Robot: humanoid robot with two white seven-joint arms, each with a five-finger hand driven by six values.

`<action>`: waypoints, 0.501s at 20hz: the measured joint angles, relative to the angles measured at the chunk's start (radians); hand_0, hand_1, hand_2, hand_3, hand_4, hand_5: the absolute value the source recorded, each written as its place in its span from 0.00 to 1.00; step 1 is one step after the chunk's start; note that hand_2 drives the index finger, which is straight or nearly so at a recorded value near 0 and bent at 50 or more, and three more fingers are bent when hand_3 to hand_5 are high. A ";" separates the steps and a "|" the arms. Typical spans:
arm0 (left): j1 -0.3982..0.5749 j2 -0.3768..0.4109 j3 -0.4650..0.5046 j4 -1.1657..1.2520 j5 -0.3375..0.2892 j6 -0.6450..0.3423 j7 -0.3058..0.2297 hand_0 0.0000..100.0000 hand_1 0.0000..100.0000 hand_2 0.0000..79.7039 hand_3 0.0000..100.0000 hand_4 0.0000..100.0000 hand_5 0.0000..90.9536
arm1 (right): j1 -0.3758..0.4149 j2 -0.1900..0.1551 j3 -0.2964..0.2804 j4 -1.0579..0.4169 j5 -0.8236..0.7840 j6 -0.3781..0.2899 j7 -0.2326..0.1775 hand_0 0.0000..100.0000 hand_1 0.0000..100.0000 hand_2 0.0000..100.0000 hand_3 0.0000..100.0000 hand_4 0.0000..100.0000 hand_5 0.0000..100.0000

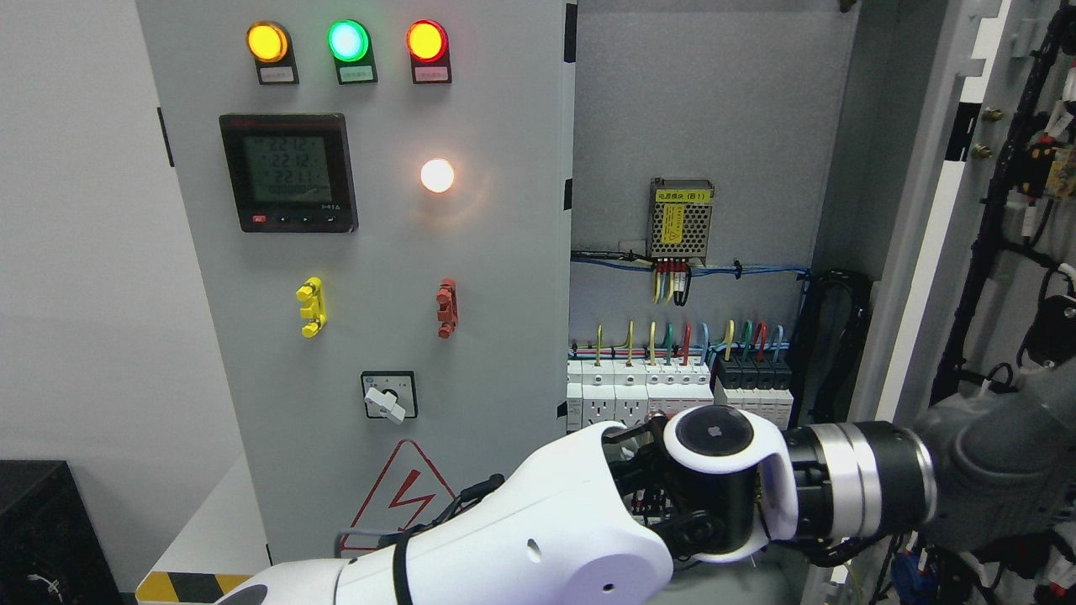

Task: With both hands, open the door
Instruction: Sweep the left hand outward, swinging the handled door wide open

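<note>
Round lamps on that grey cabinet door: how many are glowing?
4. Along the top of the door, a yellow lamp, a green lamp and a red lamp; lower down, a white lamp beside the meter.

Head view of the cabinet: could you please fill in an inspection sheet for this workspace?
Surface: no worktop; striped floor tape at lower left.
Job's things: left door shut, with lit lamps and a meter; right door swung open, interior exposed.
Clutter: nothing seen.
Hands: left arm crosses from lower left to the open door; left hand is there, grip cannot be told; right hand not in view.
Cables: coloured wires into the breakers; black harness on the open door.
Surroundings: white wall, black box.
</note>
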 measured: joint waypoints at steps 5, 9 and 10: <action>0.119 0.173 0.029 -0.110 0.003 0.017 -0.036 0.00 0.00 0.00 0.00 0.00 0.00 | 0.000 0.000 0.000 0.000 0.000 0.000 0.000 0.00 0.00 0.00 0.00 0.00 0.00; 0.329 0.344 0.036 -0.208 -0.041 0.020 -0.081 0.00 0.00 0.00 0.00 0.00 0.00 | 0.000 0.000 0.000 0.000 0.000 0.000 0.000 0.00 0.00 0.00 0.00 0.00 0.00; 0.398 0.382 0.034 -0.225 -0.080 0.021 -0.086 0.00 0.00 0.00 0.00 0.00 0.00 | 0.000 0.000 0.000 0.000 0.000 0.000 0.000 0.00 0.00 0.00 0.00 0.00 0.00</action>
